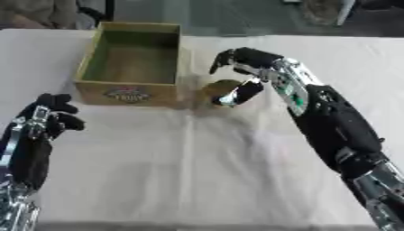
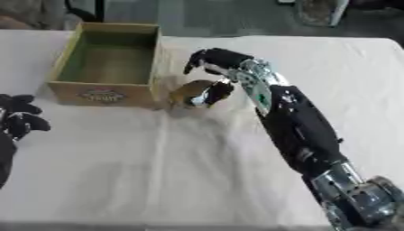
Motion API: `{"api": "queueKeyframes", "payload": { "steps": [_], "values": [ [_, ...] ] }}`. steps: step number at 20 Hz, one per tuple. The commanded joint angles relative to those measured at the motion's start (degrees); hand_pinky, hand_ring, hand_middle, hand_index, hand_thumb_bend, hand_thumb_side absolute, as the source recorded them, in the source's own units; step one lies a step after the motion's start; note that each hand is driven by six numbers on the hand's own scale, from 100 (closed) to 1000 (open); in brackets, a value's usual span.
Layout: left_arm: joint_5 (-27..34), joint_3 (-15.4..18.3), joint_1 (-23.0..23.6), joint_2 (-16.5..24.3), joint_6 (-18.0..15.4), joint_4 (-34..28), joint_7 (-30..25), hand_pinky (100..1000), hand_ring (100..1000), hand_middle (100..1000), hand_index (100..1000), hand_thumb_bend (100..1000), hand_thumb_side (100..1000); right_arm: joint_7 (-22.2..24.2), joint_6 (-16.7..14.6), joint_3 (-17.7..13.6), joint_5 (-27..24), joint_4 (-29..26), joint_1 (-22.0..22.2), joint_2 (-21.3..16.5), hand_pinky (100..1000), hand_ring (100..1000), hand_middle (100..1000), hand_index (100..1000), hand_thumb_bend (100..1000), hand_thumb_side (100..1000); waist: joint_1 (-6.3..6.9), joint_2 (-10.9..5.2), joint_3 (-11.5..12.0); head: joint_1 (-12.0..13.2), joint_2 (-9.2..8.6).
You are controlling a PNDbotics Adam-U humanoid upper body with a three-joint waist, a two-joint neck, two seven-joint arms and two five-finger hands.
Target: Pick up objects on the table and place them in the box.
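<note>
An open cardboard box [image 1: 88,84] with a label on its front wall stands at the table's far left; nothing shows inside it. A small brownish-yellow object [image 1: 218,86] lies on the white cloth just right of the box's front right corner. My right hand [image 1: 256,63] hovers over this object, open. Its fingers arch above the object with a gap, and its thumb [image 1: 243,92] lies against the object's right side. My left hand [image 1: 47,115] hovers at the lower left, fingers relaxed and holding nothing.
A white cloth [image 1: 197,162] covers the table, with a fold line running front to back just right of the box. My right forearm [image 1: 335,122] lies diagonally across the right half. Dark floor and furniture show beyond the far edge.
</note>
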Motion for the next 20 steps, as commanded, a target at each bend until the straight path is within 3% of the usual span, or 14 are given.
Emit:
{"api": "queueKeyframes", "payload": {
  "steps": [1, 4, 6, 9, 20],
  "values": [
    [0.2, 0.0, -0.4, 0.6, -0.1, -1.0, -0.1, 576, 511, 535, 707, 100, 721, -1.3, 0.3, -0.9, 1.8, 0.8, -1.5, -0.3, 778, 806, 750, 796, 389, 552, 0.29, -0.97, 0.1, 0.0, 0.03],
    [0.2, 0.0, -0.4, 0.6, -0.1, -1.0, -0.1, 576, 511, 535, 707, 100, 722, -2.0, 0.5, -1.2, 3.0, 1.8, -1.5, -0.2, 778, 803, 749, 795, 370, 552, 0.34, -0.98, 0.2, 0.0, 0.04],
    [0.2, 0.0, -0.4, 0.6, -0.1, -1.0, -0.1, 576, 511, 535, 707, 100, 722, -2.3, 0.7, -1.4, 3.7, 2.3, -1.5, -0.2, 779, 803, 749, 795, 266, 561, 0.36, -0.96, 0.2, 0.0, 0.05],
    [0.2, 0.0, -0.4, 0.6, 0.0, -1.0, -0.1, 576, 511, 535, 707, 100, 722, -2.7, 1.0, -1.5, 4.6, 2.9, -1.5, -0.2, 779, 801, 748, 795, 193, 550, 0.34, -0.95, 0.2, 0.0, 0.09],
    [0.2, -0.1, -0.3, 0.5, 0.0, -1.0, -0.2, 576, 512, 535, 707, 100, 725, -2.8, 0.7, -1.6, 6.3, 3.6, -1.4, -0.2, 783, 791, 749, 796, 155, 553, 0.3, -0.9, 0.2, 0.1, 0.19]
  ]
}}
